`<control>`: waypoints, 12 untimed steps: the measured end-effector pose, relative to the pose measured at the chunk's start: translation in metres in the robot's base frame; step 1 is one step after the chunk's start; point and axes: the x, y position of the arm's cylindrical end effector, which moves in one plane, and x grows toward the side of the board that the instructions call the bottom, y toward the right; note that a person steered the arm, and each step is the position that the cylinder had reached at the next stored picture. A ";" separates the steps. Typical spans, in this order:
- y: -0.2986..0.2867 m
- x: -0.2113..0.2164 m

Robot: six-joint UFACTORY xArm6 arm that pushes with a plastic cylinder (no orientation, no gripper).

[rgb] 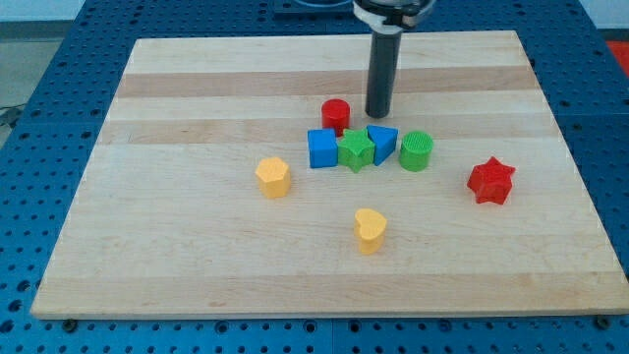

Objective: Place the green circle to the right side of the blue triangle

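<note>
The green circle (416, 150) stands just to the right of the blue triangle (382, 142), close to it or touching. A green star (356, 150) sits against the triangle's left side, and a blue square (321, 148) lies left of the star. My tip (379, 113) is just above the blue triangle toward the view's top, and to the right of the red circle (336, 115). It touches no block that I can make out.
A red star (490, 181) lies at the right. A yellow hexagon (273, 177) lies at the left and a yellow heart (370, 229) toward the bottom middle. The wooden board (197, 265) rests on a blue perforated table.
</note>
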 end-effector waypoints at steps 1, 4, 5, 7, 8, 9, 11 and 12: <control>-0.016 0.019; -0.010 0.022; -0.010 0.028; -0.009 0.028; 0.001 0.028; 0.001 0.022; -0.050 -0.002; -0.078 -0.003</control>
